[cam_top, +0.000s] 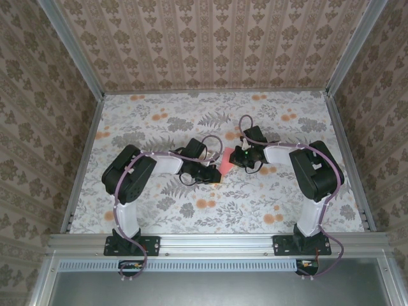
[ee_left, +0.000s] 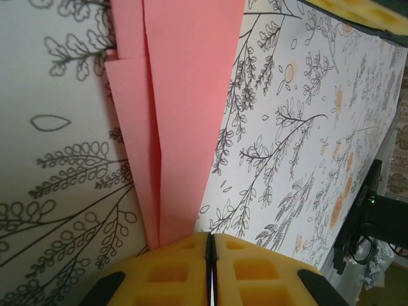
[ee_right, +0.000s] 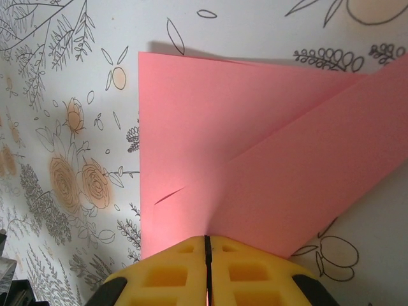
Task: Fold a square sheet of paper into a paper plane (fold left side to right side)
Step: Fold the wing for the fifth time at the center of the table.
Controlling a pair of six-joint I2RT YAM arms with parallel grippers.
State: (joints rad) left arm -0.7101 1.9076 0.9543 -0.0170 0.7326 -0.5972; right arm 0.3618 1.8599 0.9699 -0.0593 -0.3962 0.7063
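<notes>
The sheet of paper (cam_top: 227, 159) is salmon pink and lies mid-table in overlapping folded layers, with both grippers meeting over it. In the left wrist view the paper (ee_left: 185, 95) is a narrow strip with a long centre crease, tapering toward my left gripper (ee_left: 210, 237). That gripper is slightly open, and the strip's end slips under its left finger. In the right wrist view a diagonal flap crosses the paper (ee_right: 255, 127) and bends up into the seam of my right gripper (ee_right: 207, 239), shut on it. From above, the left gripper (cam_top: 217, 173) sits at the paper's near-left and the right gripper (cam_top: 238, 157) at its right.
A floral tablecloth (cam_top: 191, 121) covers the table. Wallpapered walls with metal rails (cam_top: 83, 159) close in the left, right and back sides. The right arm's dark body (ee_left: 366, 223) with a green light stands close beside the left gripper. Open cloth lies behind and in front of the arms.
</notes>
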